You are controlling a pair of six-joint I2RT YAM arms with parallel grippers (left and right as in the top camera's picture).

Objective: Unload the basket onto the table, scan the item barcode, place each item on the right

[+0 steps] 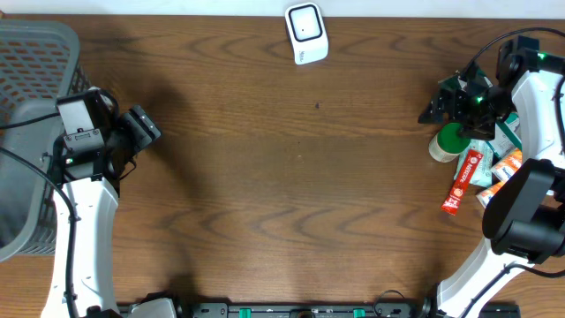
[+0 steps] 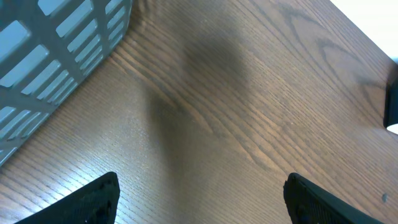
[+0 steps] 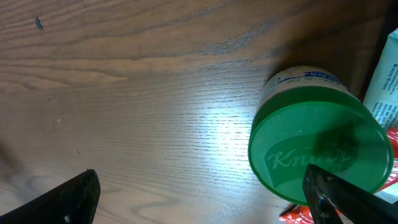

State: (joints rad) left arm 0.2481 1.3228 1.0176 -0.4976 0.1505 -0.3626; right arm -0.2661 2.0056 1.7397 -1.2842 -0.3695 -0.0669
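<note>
A white barcode scanner (image 1: 305, 34) lies at the table's far edge, centre. At the right lies a pile of items: a jar with a green lid (image 1: 451, 141), a red tube (image 1: 463, 181) and some boxes (image 1: 505, 150). My right gripper (image 1: 446, 104) hovers open just beyond the jar. In the right wrist view the green lid (image 3: 314, 146) sits at the right, partly under the right finger (image 3: 348, 199), while the gripper (image 3: 205, 199) spans bare wood. My left gripper (image 1: 141, 129) stands open beside the basket, nothing between its fingers (image 2: 87, 202).
A grey plastic basket (image 1: 31, 106) fills the left edge, its lattice wall (image 2: 56, 56) close to the left gripper. A pale green packet lies just right of the jar. Brown wood table (image 1: 291, 177) stretches between the arms.
</note>
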